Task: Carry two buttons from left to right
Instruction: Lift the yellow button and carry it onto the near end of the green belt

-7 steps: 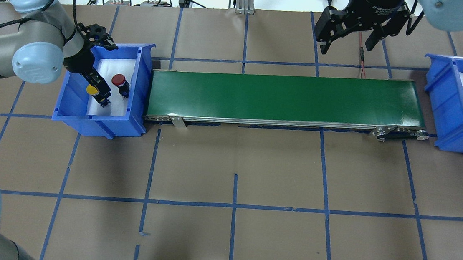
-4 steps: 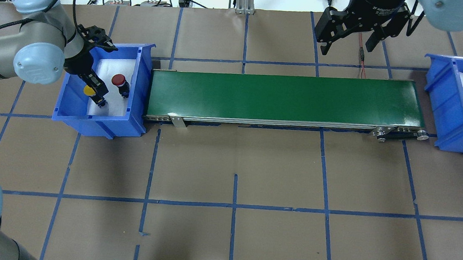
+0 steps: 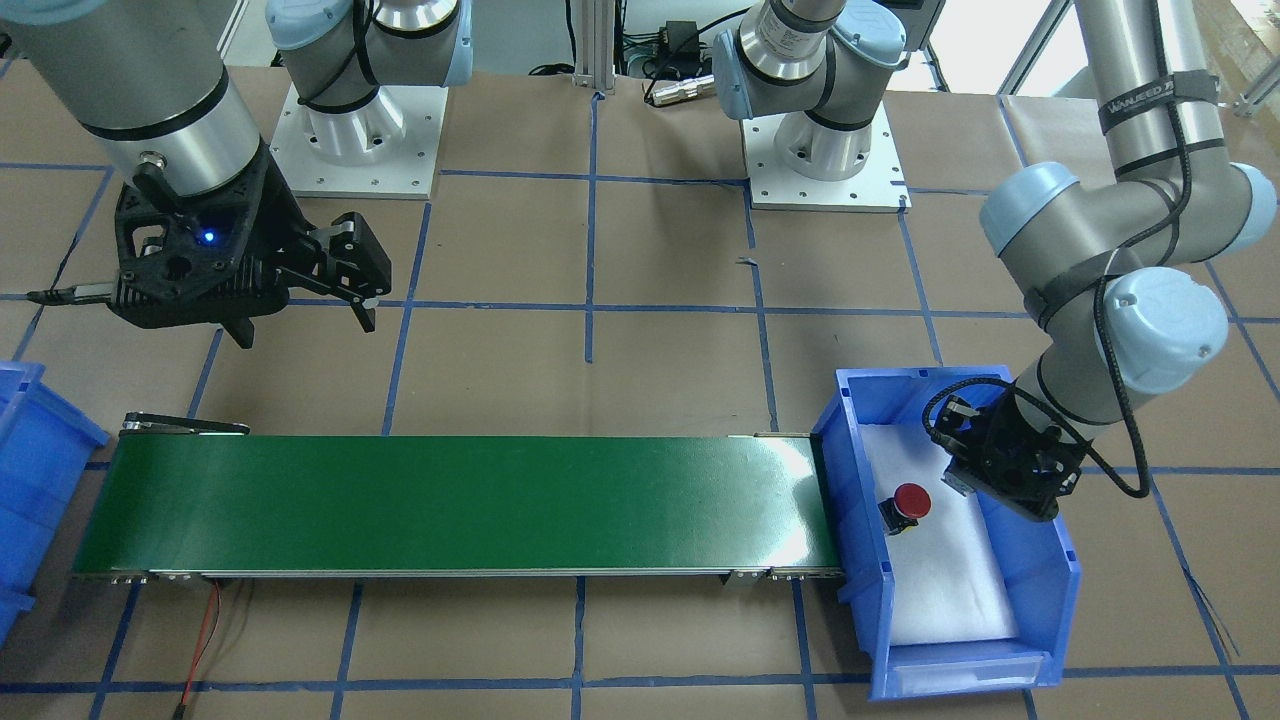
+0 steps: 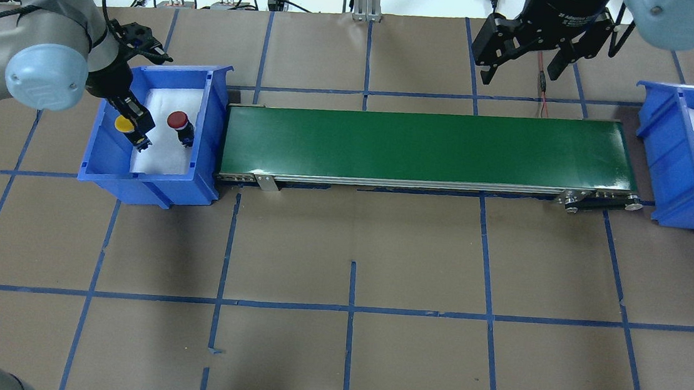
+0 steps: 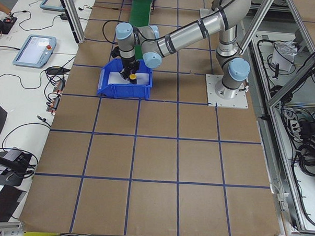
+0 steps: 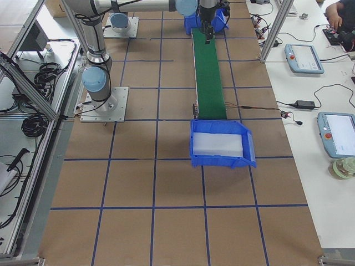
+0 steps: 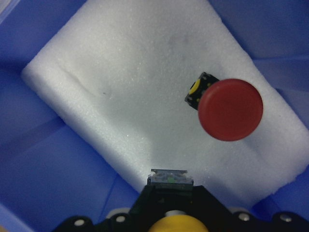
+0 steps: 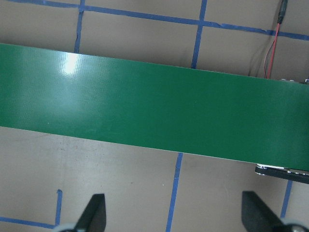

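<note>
Yellow button [image 4: 122, 124] (gripped) — by bin wall [image 4: 99, 154]; red [image 4: 177, 120] apart.

L end effector [image 4: 140, 138] prob. clamped, R end effector [image 4: 524, 72] spread, aloft

— What is under you?
— My desk [image 4: 417, 251], papered brown, with blue tape lines [image 4: 437, 314] crossing it in a grid.
— And beside it?
— On the left of the exterior left view, a white side bench [image 5: 17, 86] with tablets [image 5: 34, 43] and loose cables [image 5: 53, 92]. An aluminium post [image 5: 71, 17] stands at its edge.
</note>
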`<action>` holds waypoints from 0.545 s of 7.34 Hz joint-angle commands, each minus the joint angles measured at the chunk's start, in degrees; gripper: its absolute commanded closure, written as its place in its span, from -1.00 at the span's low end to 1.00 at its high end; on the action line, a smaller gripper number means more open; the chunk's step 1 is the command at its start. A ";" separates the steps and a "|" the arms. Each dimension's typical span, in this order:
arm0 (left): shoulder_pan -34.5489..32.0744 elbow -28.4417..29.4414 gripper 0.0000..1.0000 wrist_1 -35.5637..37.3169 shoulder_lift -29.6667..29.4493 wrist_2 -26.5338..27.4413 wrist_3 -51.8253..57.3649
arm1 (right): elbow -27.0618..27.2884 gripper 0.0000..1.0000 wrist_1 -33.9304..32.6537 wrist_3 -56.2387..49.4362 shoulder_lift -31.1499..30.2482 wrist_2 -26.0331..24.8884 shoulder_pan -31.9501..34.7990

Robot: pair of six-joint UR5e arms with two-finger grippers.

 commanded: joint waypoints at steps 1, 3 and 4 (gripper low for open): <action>-1.75 1.83 0.53 -3.56 3.58 0.18 -12.32 | -0.16 -1.00 0.14 -0.14 -0.50 0.01 -0.58; -6.40 4.18 0.53 -4.43 3.95 0.27 -22.26 | -1.21 -1.00 0.05 0.65 -1.12 -0.16 -0.76; -8.60 6.38 0.53 -8.09 3.60 -0.34 -28.78 | -1.65 -1.00 0.66 0.74 -1.38 -0.16 -1.37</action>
